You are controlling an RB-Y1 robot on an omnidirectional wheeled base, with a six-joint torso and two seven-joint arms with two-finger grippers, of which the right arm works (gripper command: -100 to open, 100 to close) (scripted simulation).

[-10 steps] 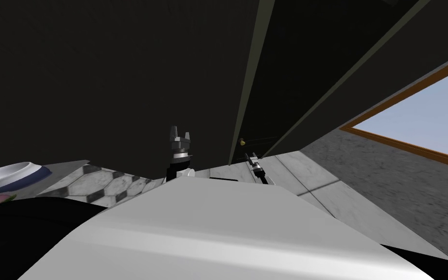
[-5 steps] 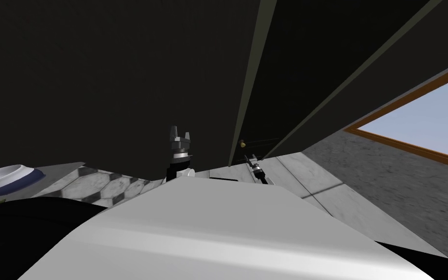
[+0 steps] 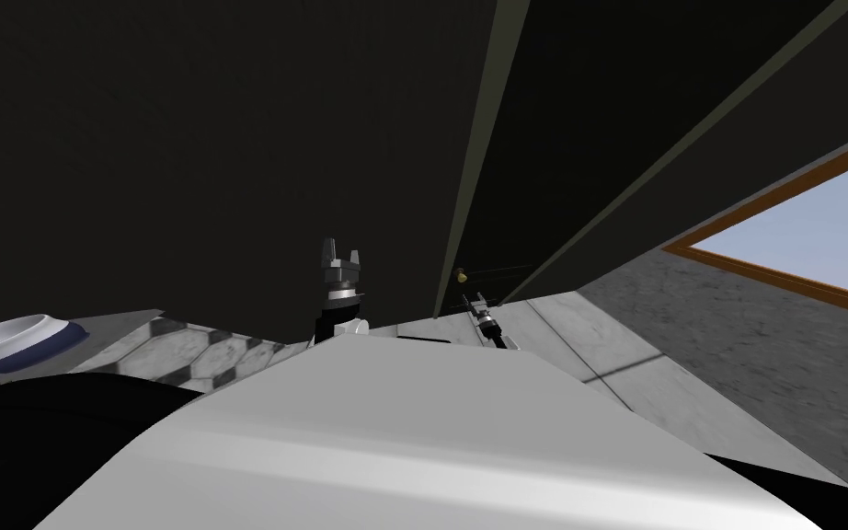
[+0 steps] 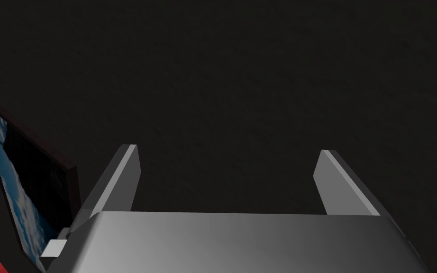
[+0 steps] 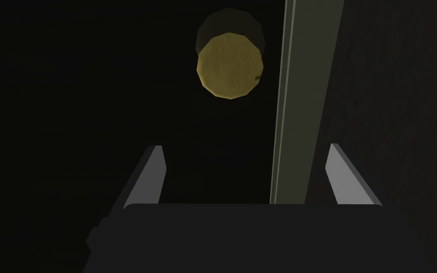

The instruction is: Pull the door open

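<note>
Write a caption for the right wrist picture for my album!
Open right tool hangs short of the round yellow knob on the dark door.

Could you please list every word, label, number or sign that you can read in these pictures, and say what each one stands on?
None: no text can be read anywhere.
The door, its knob, the framed picture and the window frame bear no writing or marks.

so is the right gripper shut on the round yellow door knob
No, right gripper stands open, the round yellow door knob beyond its fingertips.
</note>
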